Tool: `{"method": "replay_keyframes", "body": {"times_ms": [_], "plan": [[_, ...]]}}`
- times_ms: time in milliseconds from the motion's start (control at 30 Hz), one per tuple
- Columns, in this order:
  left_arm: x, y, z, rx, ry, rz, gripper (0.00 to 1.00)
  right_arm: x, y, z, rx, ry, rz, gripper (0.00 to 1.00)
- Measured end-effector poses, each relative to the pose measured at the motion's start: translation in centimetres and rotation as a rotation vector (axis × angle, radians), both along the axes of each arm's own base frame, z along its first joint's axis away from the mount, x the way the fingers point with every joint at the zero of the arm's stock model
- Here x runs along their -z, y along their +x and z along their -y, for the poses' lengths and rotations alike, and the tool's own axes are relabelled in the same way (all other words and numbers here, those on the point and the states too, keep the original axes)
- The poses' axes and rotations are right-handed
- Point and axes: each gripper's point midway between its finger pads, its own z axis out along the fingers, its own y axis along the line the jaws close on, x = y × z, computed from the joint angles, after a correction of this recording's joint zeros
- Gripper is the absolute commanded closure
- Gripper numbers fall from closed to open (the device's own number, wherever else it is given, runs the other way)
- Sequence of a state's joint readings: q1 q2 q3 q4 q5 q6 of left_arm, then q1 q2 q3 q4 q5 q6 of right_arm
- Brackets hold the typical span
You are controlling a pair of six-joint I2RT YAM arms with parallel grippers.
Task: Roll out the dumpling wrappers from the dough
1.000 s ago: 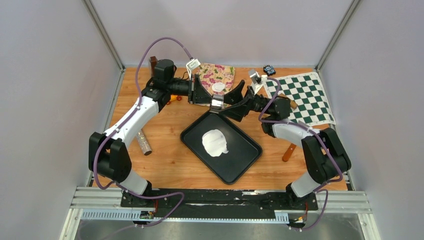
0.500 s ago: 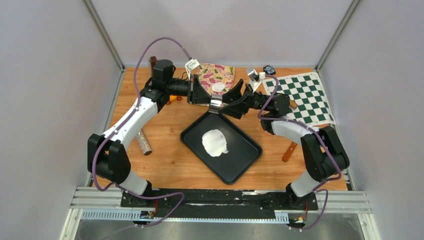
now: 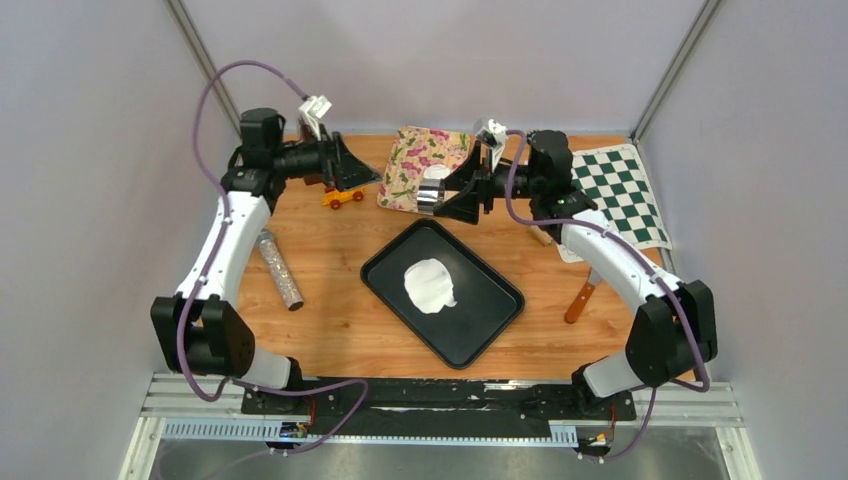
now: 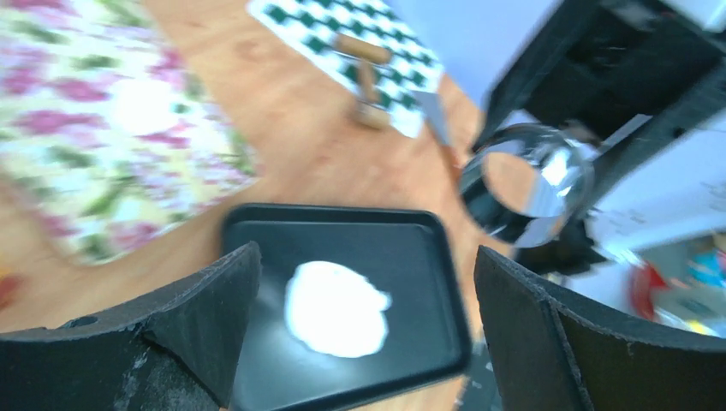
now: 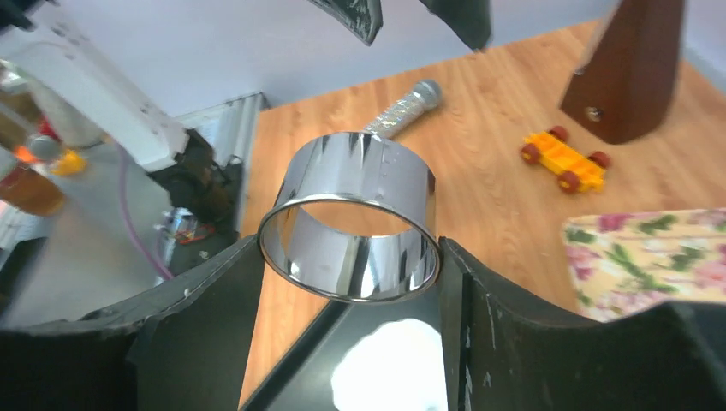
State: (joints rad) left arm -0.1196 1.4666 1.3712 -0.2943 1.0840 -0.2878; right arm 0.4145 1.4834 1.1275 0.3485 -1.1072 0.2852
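Observation:
A flat, irregular white dough sheet (image 3: 430,285) lies in the black tray (image 3: 483,332) at the table's middle. My right gripper (image 3: 447,192) is shut on a shiny metal ring cutter (image 3: 433,190), holding it in the air over the tray's far corner; in the right wrist view the ring cutter (image 5: 351,218) sits between both fingers, with the dough sheet (image 5: 398,368) below. One round dumpling wrapper (image 3: 437,172) rests on the floral cloth (image 3: 410,160). At the back left my left gripper (image 3: 350,170) hangs open and empty, and its wrist view looks down on the dough sheet (image 4: 334,308).
A yellow toy car (image 3: 342,196) and a glittery cylinder (image 3: 279,268) lie on the left. A brown metronome (image 5: 629,68) stands at the back left. A green checkered mat (image 3: 610,190) and a wooden-handled knife (image 3: 580,300) are on the right.
My left gripper opened, let go of the ring cutter and swung back to the left. The right gripper closed on the ring and now holds it alone, a little farther back.

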Motion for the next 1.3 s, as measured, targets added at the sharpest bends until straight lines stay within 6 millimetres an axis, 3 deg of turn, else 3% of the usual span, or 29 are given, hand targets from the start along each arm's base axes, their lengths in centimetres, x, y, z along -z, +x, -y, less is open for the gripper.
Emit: {"method": "replay_keyframes", "body": {"times_ms": [133, 267, 400, 500, 567, 633, 733, 967, 1067, 1300], "plan": [[0.4, 1.8, -4.5, -0.203, 0.126, 0.076, 0.00, 0.3, 1.4, 0.6, 0.076, -0.200, 0.162, 1.00], [2.6, 2.2, -6.5, -0.308, 0.268, 0.100, 0.00, 3.9, 0.9, 0.7, 0.085, -0.471, 0.260, 1.00], [7.0, 2.5, -8.5, -0.382, 0.389, 0.022, 0.00, 12.6, -2.6, 0.2, -0.052, -0.855, 0.286, 1.00], [9.2, 2.4, -9.3, -0.406, 0.443, -0.037, 0.00, 19.4, -5.7, 1.0, -0.212, -1.145, 0.276, 1.00], [9.8, 2.6, -9.7, -0.417, 0.466, -0.051, 0.00, 22.8, -7.2, 2.3, -0.306, -1.312, 0.265, 1.00], [10.1, 2.5, -10.0, -0.422, 0.484, -0.056, 0.00, 24.9, -7.8, 3.9, -0.365, -1.450, 0.255, 1.00], [10.3, 2.4, -10.3, -0.430, 0.502, -0.060, 0.00, 25.5, -7.2, 5.0, -0.398, -1.583, 0.271, 1.00], [11.1, 2.3, -10.4, -0.430, 0.507, -0.068, 0.00, 21.6, -4.2, 2.4, -0.337, -1.575, 0.429, 1.00], [11.7, 2.3, -10.3, -0.424, 0.511, -0.085, 0.00, 21.0, -3.8, 2.0, -0.340, -1.573, 0.464, 1.00], [15.7, 3.0, -9.6, -0.382, 0.546, -0.182, 0.00, 22.2, -3.3, 0.8, -0.401, -1.573, 0.491, 1.00]]}}
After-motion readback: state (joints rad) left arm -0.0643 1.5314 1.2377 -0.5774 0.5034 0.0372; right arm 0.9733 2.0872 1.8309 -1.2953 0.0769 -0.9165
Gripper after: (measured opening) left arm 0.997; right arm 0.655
